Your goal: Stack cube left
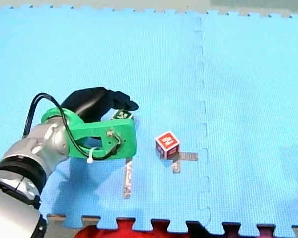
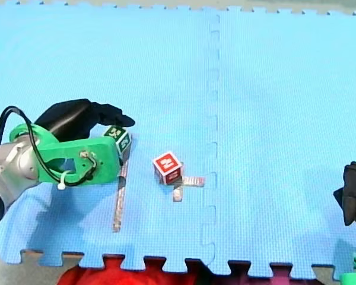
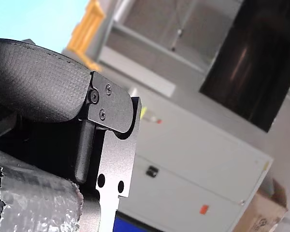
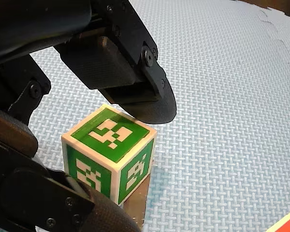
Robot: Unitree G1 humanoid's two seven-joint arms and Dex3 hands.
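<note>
Left of centre in the head views, my left hand (image 2: 77, 119) is nearly closed just above and beside the green cube (image 2: 118, 138), the cube resting on the blue mat (image 2: 273, 89) at the upper end of a tape strip (image 2: 118, 202). Centre: the red cube (image 2: 168, 167), on crossed tape. Lower right edge: my right hand (image 2: 355, 199), holding nothing, state not discernible.

Your mat (image 1: 238, 74) was sky blue with a fine woven texture. The green cube (image 4: 108, 159) was white-edged, with white pixel-block markers on its faces, and the red cube (image 1: 167, 144) at its 3 o'clock carried white marks too. The left hand (image 1: 97, 101) was black on a bright green bracket (image 1: 102, 134). The tape strips (image 1: 127, 181) were silver, and the right hand (image 2: 355, 199), at 4 o'clock, was black.
</note>
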